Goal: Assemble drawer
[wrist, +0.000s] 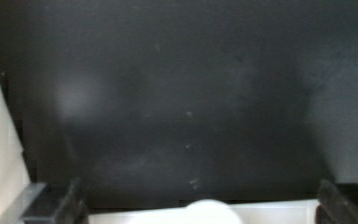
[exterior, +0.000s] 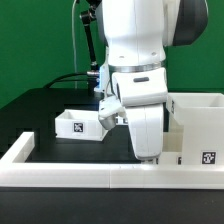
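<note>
The arm (exterior: 135, 35) has a glossy white, rounded shell with a dark grey section and thin seams. Black cables (exterior: 78, 30) hang beside it. Its 2 fingers (wrist: 51, 204) are black.

A tall white plastic boxy casing (exterior: 200, 120) stands on a flat black table (exterior: 40, 110), at the exterior view's right. A small white plastic open-top box (exterior: 78, 126) lies on the table, well to the casing's left in that view. A big white robot arm (exterior: 140, 60) hangs between them, with its two-finger gripper (exterior: 106, 118) low over the table, to the box's right and nearer the front in that view. A low white border wall (exterior: 70, 167) runs in front of the casing, along the table's near edge.
</note>
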Tool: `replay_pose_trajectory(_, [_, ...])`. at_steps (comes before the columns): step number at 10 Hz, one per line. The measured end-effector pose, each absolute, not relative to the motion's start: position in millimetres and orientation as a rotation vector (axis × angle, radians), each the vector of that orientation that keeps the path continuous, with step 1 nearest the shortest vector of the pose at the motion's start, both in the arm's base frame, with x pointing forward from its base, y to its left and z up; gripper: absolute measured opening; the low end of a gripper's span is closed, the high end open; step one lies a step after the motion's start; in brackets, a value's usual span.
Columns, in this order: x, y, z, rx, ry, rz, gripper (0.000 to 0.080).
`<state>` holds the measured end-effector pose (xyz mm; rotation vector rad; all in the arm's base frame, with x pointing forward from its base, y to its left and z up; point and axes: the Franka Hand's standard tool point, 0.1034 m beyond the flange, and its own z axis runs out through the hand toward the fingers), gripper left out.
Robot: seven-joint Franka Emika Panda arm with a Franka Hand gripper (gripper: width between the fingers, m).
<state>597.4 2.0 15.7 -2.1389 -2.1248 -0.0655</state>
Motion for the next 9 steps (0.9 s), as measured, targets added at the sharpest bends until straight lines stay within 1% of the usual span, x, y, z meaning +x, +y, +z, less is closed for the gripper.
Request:
replay_pose_trajectory(2, [598, 14, 15.2, -2.131, -2.121, -0.066, 0.0649])
replay_pose_trajectory(5, [603, 36, 22.7, -2.103, -2.120, -0.032, 0.0649])
replay_pose_trajectory(9, [603, 34, 25.4, -2.099, -2.133, 0.013, 0.0648])
